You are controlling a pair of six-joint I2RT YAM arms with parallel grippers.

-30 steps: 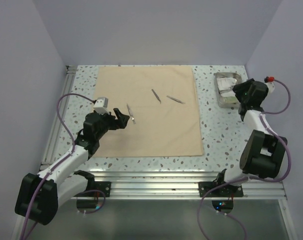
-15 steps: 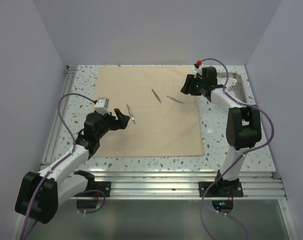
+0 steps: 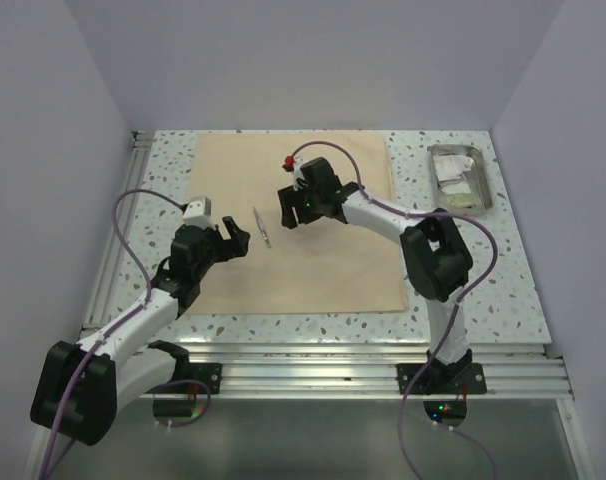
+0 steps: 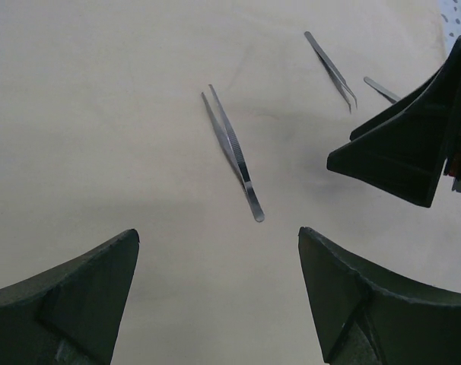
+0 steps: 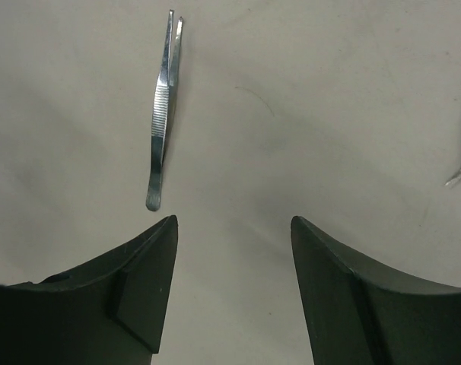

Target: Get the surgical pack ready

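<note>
Right gripper [image 3: 286,208] swung left over flat tan cloth [image 3: 313,262], near slim steel tweezers [image 3: 262,228].

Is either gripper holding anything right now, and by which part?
Nothing is held. The left gripper and right gripper are both open and empty above the cloth; the nearest tweezers lie loose on it.

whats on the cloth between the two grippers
One pair of tweezers lies on the tan cloth between the left gripper and the right gripper. The top view shows it, with neither gripper touching it.
</note>
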